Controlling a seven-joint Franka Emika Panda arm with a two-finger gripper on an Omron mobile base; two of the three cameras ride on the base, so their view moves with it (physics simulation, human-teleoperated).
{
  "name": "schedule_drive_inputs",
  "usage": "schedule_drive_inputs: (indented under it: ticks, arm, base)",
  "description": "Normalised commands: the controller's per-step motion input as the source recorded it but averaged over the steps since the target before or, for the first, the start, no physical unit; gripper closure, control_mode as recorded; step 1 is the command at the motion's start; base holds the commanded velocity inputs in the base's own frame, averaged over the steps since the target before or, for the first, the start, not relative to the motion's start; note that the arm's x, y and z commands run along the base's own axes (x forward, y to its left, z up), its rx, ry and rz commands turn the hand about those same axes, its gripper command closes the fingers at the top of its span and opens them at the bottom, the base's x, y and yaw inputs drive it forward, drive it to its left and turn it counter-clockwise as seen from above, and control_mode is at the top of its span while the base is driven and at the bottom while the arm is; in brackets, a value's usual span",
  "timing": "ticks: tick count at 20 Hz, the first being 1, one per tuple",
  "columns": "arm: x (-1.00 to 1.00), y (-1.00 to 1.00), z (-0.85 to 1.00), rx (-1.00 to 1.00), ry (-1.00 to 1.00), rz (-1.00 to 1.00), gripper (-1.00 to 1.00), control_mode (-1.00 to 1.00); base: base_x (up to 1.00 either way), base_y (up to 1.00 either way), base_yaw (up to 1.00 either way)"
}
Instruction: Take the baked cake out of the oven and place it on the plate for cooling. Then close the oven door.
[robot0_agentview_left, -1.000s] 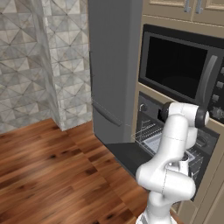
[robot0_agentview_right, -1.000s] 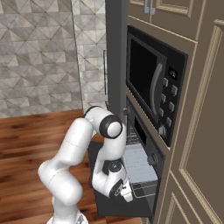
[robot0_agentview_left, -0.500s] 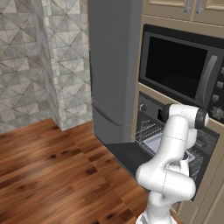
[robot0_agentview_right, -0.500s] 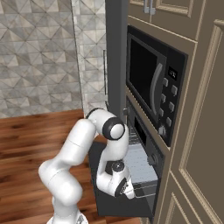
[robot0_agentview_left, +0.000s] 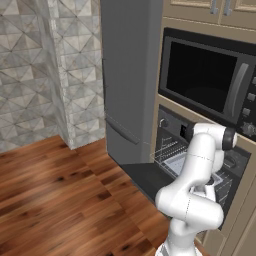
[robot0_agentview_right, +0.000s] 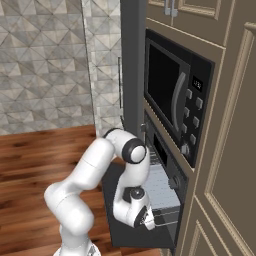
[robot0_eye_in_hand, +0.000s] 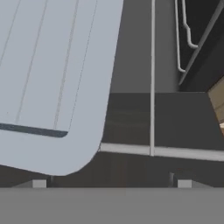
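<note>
Cake itself stays hidden; judged small, soft and crumbly, it wants a gentle side pinch. Gripper (robot0_eye_in_hand: 111, 183) hangs spread wide over the tray (robot0_eye_in_hand: 48, 83) and rack (robot0_eye_in_hand: 152, 87).

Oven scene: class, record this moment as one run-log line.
oven door: open, lying flat | gripper: open, empty, low over pulled-out rack | pale grey tray: on rack, under hand | cake: not discernible

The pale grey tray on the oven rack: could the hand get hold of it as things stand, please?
Probably yes: the oven door lies open, the hand is open, and the tray sits just ahead of its fingertips with nothing between.
</note>
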Motion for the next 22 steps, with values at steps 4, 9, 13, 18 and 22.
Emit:
schedule_drive_inputs:
  ticks: [4, 9, 13, 18, 22]
  arm:
    - [0.0, 0.0, -0.17, 0.0, -0.05, 0.0, -1.0, -1.0]
    - [0.0, 0.0, -0.03, 0.0, -0.09, 0.0, -1.0, -1.0]
    - [0.01, 0.0, 0.0, 0.0, -0.09, 0.0, -1.0, -1.0]
    - [0.07, 0.0, 0.0, 0.0, -0.11, 0.0, -1.0, -1.0]
    - [0.07, 0.0, 0.0, 0.0, -0.12, 0.0, -1.0, -1.0]
  base:
    - [0.0, 0.0, 0.0]
    - [0.0, 0.0, 0.0]
    - [0.0, 0.0, 0.0]
    - [0.0, 0.0, 0.0]
    - [0.0, 0.0, 0.0]
